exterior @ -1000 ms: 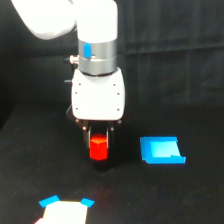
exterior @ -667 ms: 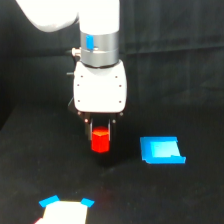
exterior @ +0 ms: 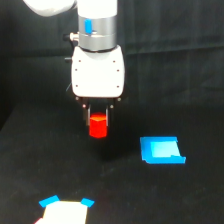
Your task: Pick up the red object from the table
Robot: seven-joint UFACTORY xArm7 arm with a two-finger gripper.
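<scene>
The red object (exterior: 98, 126) is a small bright red-orange block held between the dark fingers of my gripper (exterior: 98, 124), under the white arm body. The gripper is shut on it and holds it up off the black table (exterior: 60, 170), clear of the surface. The block's upper part sits between the fingers and its lower part sticks out below them.
A flat blue piece (exterior: 161, 150) lies on the table to the exterior view's right of the gripper. A white piece with blue corners (exterior: 65, 209) lies at the bottom edge, to the exterior view's left. The backdrop is black.
The arm has risen with the red object shut in the gripper. The block has come up off the table. The blue piece and the white piece have not moved.
</scene>
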